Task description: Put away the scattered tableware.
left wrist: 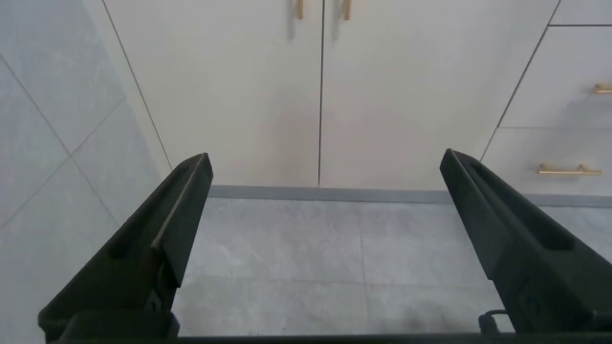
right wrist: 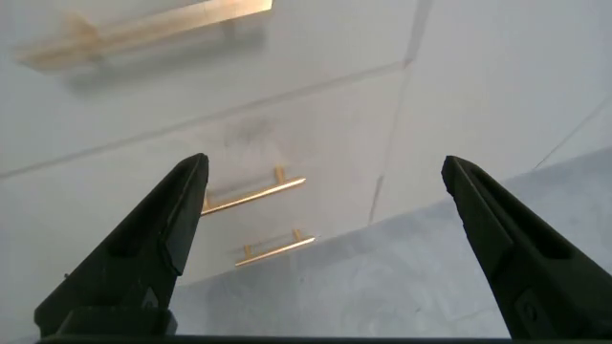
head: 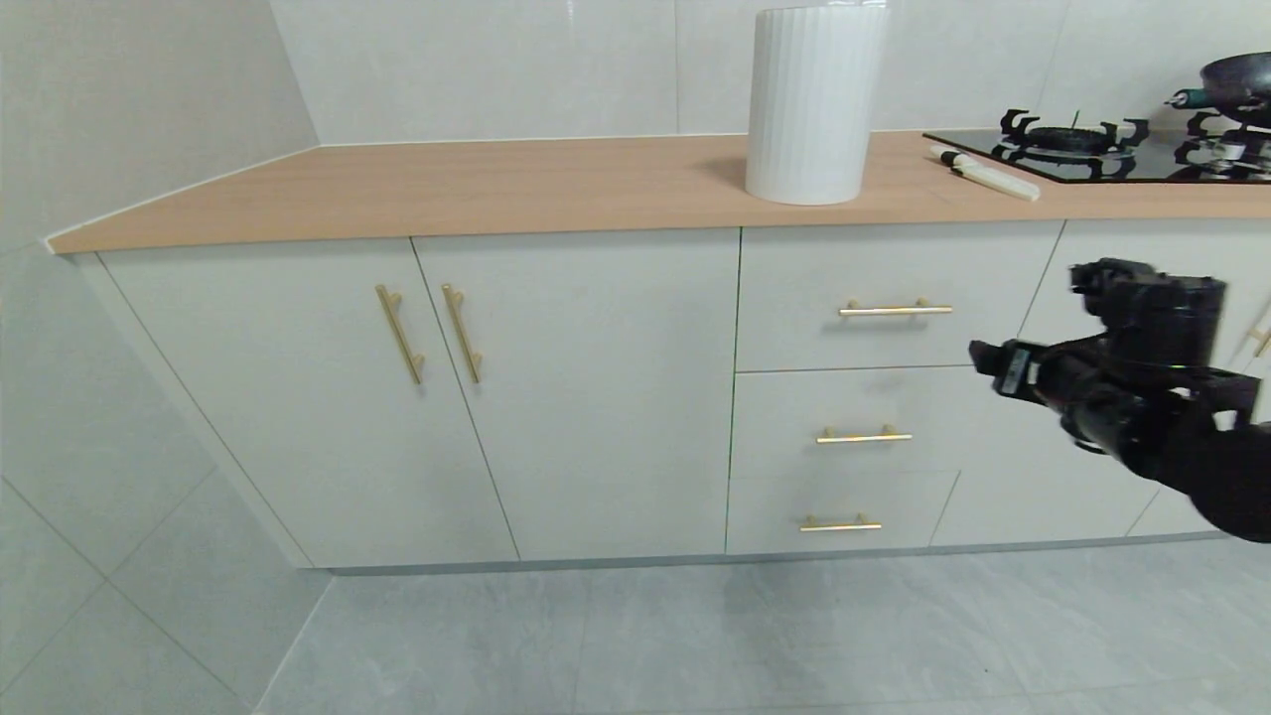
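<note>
A white-handled utensil (head: 983,172) lies on the wooden countertop (head: 496,184) beside the hob. A tall white ribbed canister (head: 814,99) stands on the counter to its left. My right gripper (head: 998,365) hangs in front of the drawer stack, level with the gap between the top drawer handle (head: 895,310) and the middle drawer handle (head: 864,435). In the right wrist view the right gripper (right wrist: 325,182) is open and holds nothing, with the middle handle (right wrist: 253,194) ahead of it. My left gripper (left wrist: 325,191) is open and empty, low over the floor before the double cabinet doors (left wrist: 320,96).
A black gas hob (head: 1092,144) with a dark pot (head: 1236,84) sits at the counter's right end. All three drawers and both cabinet doors (head: 437,397) are closed. Grey tiled floor (head: 635,636) lies open in front of the cabinets; a wall bounds the left side.
</note>
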Tool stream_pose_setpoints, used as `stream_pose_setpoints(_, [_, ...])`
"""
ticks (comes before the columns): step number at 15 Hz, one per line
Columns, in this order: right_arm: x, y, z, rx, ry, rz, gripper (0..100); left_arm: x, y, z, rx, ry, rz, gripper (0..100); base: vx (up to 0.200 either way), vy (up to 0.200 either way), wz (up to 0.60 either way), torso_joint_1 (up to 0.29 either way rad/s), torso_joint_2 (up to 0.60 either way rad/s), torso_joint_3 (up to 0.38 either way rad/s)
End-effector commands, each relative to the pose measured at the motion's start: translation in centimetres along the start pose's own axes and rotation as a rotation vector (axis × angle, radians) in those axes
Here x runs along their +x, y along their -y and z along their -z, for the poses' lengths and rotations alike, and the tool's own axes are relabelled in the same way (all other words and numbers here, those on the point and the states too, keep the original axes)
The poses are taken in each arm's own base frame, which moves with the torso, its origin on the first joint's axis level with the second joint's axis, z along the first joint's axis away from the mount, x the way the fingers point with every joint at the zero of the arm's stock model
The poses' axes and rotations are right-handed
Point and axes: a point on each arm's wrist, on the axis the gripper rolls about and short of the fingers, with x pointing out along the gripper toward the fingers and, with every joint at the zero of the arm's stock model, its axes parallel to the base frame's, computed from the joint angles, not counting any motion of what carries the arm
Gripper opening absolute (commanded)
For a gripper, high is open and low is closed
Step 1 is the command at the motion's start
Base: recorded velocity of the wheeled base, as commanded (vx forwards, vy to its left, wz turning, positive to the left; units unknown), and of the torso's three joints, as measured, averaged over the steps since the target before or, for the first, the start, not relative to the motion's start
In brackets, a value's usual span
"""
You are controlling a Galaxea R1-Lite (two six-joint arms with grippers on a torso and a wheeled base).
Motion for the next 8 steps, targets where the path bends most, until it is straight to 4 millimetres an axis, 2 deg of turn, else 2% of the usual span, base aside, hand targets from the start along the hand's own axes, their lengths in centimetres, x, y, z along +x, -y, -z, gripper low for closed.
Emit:
stream_pose_setpoints(1, [-14.9, 6.3, -3.0, -0.001, 0.239, -0.031, 100, 0.0, 0.0, 0.0, 0.0, 0.0, 0.0, 100, 0.0, 0.0, 0.0, 0.0, 0.0, 0.0])
stream_pose_setpoints(3, [-19.9, 9.5, -2.2, -0.061, 0.277, 0.037, 100, 0.0, 0.0, 0.0, 0.0, 0.0, 0.0, 100, 0.0, 0.0, 0.0, 0.0, 0.0, 0.0])
stream_pose_setpoints(6, [-25.5, 12.4, -0.8, -0.085, 0.27, 0.126, 100, 0.0, 0.0, 0.0, 0.0, 0.0, 0.0, 100, 0.0, 0.0, 0.0, 0.0, 0.0, 0.0])
stream_pose_setpoints(7, [-29.1, 13.9, 1.1, -0.102, 0.276, 0.147, 100, 0.0, 0.0, 0.0, 0.0, 0.0, 0.0, 100, 0.0, 0.0, 0.0, 0.0, 0.0, 0.0])
stream_pose_setpoints(8, [-31.1, 14.7, 2.3, -0.116, 0.275, 0.148, 100, 0.0, 0.0, 0.0, 0.0, 0.0, 0.0, 100, 0.0, 0.0, 0.0, 0.0, 0.0, 0.0])
